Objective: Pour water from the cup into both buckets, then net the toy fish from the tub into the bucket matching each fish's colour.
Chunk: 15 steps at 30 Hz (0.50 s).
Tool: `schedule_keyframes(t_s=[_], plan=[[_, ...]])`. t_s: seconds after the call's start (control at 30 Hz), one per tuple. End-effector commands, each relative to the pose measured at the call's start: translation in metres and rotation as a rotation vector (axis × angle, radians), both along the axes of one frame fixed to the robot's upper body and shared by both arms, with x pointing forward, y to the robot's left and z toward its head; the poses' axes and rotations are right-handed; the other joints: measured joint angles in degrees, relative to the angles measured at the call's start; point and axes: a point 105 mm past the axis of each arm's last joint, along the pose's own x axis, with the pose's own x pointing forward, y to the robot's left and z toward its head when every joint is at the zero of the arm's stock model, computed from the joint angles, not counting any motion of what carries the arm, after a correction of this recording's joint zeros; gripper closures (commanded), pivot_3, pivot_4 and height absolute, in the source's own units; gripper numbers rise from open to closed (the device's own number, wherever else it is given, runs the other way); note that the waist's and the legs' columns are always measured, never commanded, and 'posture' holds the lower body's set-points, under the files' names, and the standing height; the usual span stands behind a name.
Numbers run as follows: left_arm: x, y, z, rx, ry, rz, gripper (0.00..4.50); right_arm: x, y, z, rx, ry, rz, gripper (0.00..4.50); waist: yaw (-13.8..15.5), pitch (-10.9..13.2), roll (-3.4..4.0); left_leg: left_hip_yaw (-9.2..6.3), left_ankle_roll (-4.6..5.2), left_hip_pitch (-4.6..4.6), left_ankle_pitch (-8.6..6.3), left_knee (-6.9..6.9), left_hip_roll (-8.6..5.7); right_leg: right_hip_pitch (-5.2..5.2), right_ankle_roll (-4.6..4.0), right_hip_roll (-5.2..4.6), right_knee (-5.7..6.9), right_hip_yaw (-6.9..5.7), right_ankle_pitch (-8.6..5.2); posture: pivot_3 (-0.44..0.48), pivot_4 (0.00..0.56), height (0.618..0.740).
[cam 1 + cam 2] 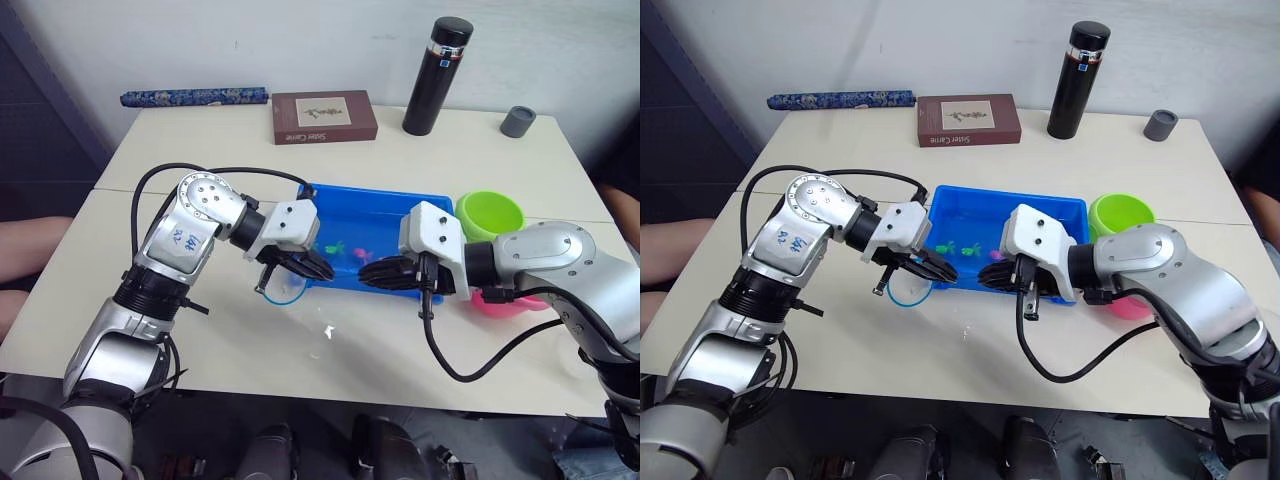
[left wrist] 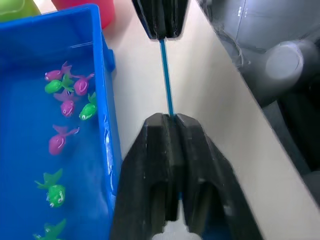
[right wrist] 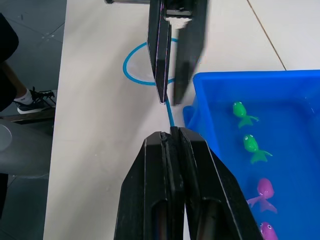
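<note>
The net's blue hoop (image 1: 908, 292) is held above the table just in front of the blue tub (image 1: 380, 192). Its thin handle (image 2: 165, 70) runs along the tub's front rim. My left gripper (image 1: 310, 265) is shut on the handle near the hoop. My right gripper (image 1: 375, 272) is shut on the handle's other end, facing the left one. Several green and pink toy fish (image 2: 60, 140) float in the tub's water. The lime green bucket (image 1: 490, 213) and the pink bucket (image 1: 510, 300) stand at the tub's right end, behind my right arm. The cup is at the back of the table.
At the back of the table stand a tall black flask (image 1: 436, 75), a small grey cup (image 1: 518, 121), a brown book (image 1: 324, 116) and a rolled blue patterned item (image 1: 194, 96). A person's leg (image 1: 25, 250) is beside the table's left edge.
</note>
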Motion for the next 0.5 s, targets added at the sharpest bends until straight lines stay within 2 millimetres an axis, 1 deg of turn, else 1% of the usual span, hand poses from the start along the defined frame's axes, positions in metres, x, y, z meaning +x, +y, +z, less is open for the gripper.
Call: schedule_keyframes(t_s=[0.03, 0.1, 0.13, 0.17, 0.2, 0.23, 0.3, 0.37, 0.4, 0.5], plan=[[-0.003, 0.007, 0.045, -0.184, 0.105, 0.031, 2.23, -0.004, -0.005, 0.014, 0.015, -0.056, -0.006, 4.5, -0.04, 0.0, 0.0, -0.03, 0.0, -0.03, 0.0, 0.01, 0.0, 0.0, 0.0, 0.0, 0.0, -0.02, 0.0, 0.0, 0.15, 0.74], [-0.011, 0.017, 0.06, -0.257, 0.189, 0.014, 1.34, 0.0, -0.019, 0.022, -0.003, -0.083, -0.058, 4.5, -0.06, 0.01, 0.01, -0.05, 0.0, -0.04, 0.0, 0.01, 0.0, 0.0, 0.0, 0.0, 0.0, -0.03, 0.0, 0.0, 0.15, 0.74], [-0.015, 0.023, 0.066, -0.284, 0.216, 0.01, 0.82, 0.002, -0.029, 0.028, -0.019, -0.102, -0.092, 4.5, -0.08, 0.02, 0.03, -0.06, 0.0, -0.03, 0.0, 0.01, 0.0, 0.0, 0.0, -0.01, 0.0, -0.03, 0.0, 0.0, 0.15, 0.74], [-0.017, 0.026, 0.069, -0.301, 0.232, 0.009, 0.42, 0.003, -0.035, 0.031, -0.03, -0.115, -0.113, 4.5, -0.11, 0.03, 0.05, -0.06, 0.0, -0.03, 0.0, 0.0, 0.0, 0.0, 0.0, -0.02, 0.0, -0.03, 0.0, 0.0, 0.15, 0.74], [-0.016, 0.034, 0.074, -0.337, 0.248, 0.04, 0.03, 0.008, -0.053, 0.04, -0.059, -0.146, -0.179, 4.5, -0.1, 0.03, 0.05, -0.06, 0.0, -0.02, 0.0, 0.0, 0.0, 0.0, 0.0, -0.02, 0.0, -0.03, 0.0, 0.0, 0.15, 0.74], [-0.012, 0.041, 0.073, -0.351, 0.242, 0.086, 0.03, 0.013, -0.071, 0.047, -0.099, -0.185, -0.241, 4.5, -0.04, 0.03, 0.06, -0.08, 0.0, -0.01, 0.0, 0.0, 0.01, 0.01, 0.0, -0.01, -0.01, -0.04, 0.0, 0.0, 0.15, 0.74], [-0.006, 0.052, 0.062, -0.341, 0.214, 0.161, 0.03, 0.021, -0.099, 0.06, -0.168, -0.25, -0.34, 4.5, -0.05, 0.04, 0.08, -0.08, 0.0, -0.01, 0.0, 0.0, -0.02, 0.03, 0.0, -0.04, -0.01, -0.02, 0.0, 0.0, 0.15, 0.74], [-0.005, 0.057, 0.051, -0.315, 0.189, 0.188, 0.03, 0.026, -0.114, 0.065, -0.216, -0.297, -0.383, 4.5, -0.08, 0.04, 0.08, -0.02, 0.0, 0.07, 0.0, -0.03, -0.02, 0.08, 0.0, -0.04, -0.04, 0.02, 0.0, 0.0, 0.15, 0.74], [-0.005, 0.057, 0.046, -0.301, 0.173, 0.201, 0.03, 0.031, -0.123, 0.066, -0.275, -0.345, -0.402, 4.5, -0.1, 0.04, 0.08, -0.02, 0.0, 0.1, 0.0, -0.03, -0.02, 0.08, 0.0, -0.03, -0.04, 0.02, 0.0, 0.0, 0.15, 0.74], [-0.003, 0.053, 0.036, -0.286, 0.135, 0.221, 0.03, 0.041, -0.14, 0.062, -0.446, -0.464, -0.401, 4.5, -0.13, 0.04, 0.08, -0.02, -0.01, 0.07, 0.0, -0.03, 0.01, 0.07, 0.0, 0.0, -0.03, 0.23, 0.0, 0.0, 0.15, 0.74]])
